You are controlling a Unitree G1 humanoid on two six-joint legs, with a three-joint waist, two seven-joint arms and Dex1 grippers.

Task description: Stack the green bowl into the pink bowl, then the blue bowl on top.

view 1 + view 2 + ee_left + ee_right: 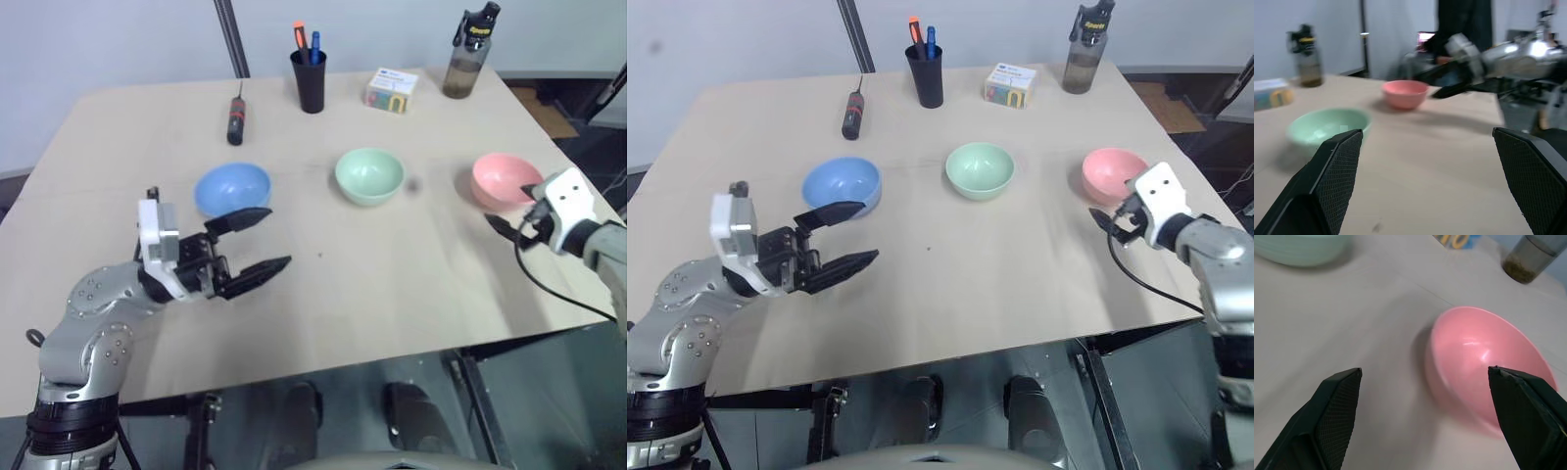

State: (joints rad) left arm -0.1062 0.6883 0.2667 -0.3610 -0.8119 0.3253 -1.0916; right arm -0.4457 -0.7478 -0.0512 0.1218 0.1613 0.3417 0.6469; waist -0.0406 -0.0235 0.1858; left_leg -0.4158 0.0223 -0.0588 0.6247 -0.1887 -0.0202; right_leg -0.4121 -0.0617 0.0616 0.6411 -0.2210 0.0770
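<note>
Three bowls stand in a row across the table: the blue bowl (232,188) on the left, the green bowl (369,175) in the middle, the pink bowl (502,181) on the right. All three are upright, apart from each other and empty. My left gripper (274,238) hovers open just in front of the blue bowl, pointing right toward the green bowl (1327,127). My right gripper (511,211) is open and empty at the near side of the pink bowl (1484,367), whose near rim lies between its fingers in the right wrist view.
Along the far edge of the table (411,284) are a screwdriver (235,119), a black cup with pens (310,80), a small colourful box (392,90) and a dark bottle (470,54). The table's right edge runs close behind the pink bowl.
</note>
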